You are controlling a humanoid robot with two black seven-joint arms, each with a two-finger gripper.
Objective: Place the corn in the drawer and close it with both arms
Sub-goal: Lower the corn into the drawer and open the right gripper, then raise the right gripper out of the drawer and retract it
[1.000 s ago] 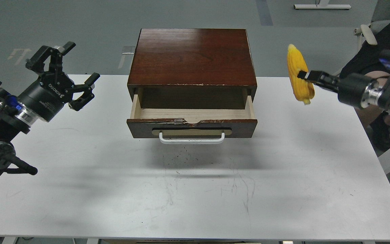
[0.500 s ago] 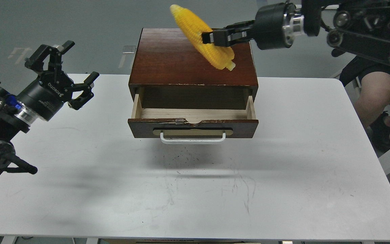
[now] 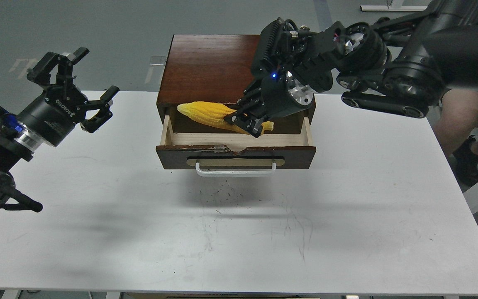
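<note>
The yellow corn (image 3: 210, 114) lies crosswise over the open drawer (image 3: 235, 150), tapered end to the left, above its pale-wood floor. My right gripper (image 3: 248, 121) reaches down from the right and is shut on the corn's thick right end. The drawer stands pulled out of the dark-wood cabinet (image 3: 222, 68), its white bar handle (image 3: 235, 170) facing me. My left gripper (image 3: 82, 89) is open and empty, held above the table to the left of the cabinet.
The white table (image 3: 239, 232) carries only the cabinet. My right arm (image 3: 388, 70) crosses over the cabinet's right top. A seated person's legs (image 3: 467, 120) show past the table's right edge.
My right gripper has carried the corn from the table's right side, over the cabinet top, to above the drawer opening. The left arm has barely moved.
</note>
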